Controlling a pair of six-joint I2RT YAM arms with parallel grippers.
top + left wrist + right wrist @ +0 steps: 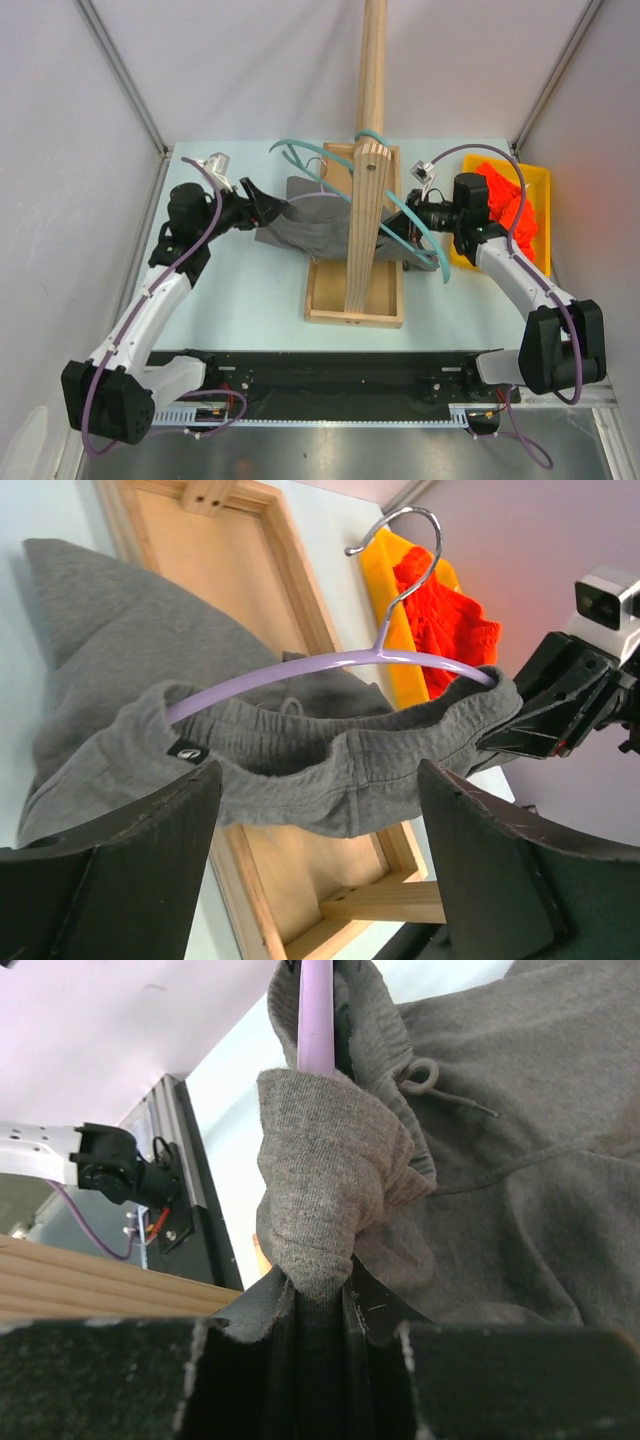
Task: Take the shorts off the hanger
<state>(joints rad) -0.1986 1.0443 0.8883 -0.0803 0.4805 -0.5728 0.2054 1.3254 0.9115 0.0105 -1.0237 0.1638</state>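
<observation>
The dark grey shorts [305, 222] hang by their waistband on a lilac hanger [300, 670] next to the wooden stand. My right gripper [395, 222] is shut on a bunched end of the waistband [320, 1210], right under the hanger's arm [316, 1020]. My left gripper [265, 210] is open at the shorts' left edge. In the left wrist view its fingers [318, 780] straddle the sagging waistband [330, 770] without touching it. The orange-red shorts [510, 205] lie in the yellow bin and also show in the left wrist view [445, 620].
A wooden post [370, 150] rises from a wooden box base [355, 300] mid-table. Teal hangers [300, 155] hang around the post, and one [432, 250] reaches towards the right arm. The yellow bin [535, 180] sits at the right edge. Grey walls enclose the table.
</observation>
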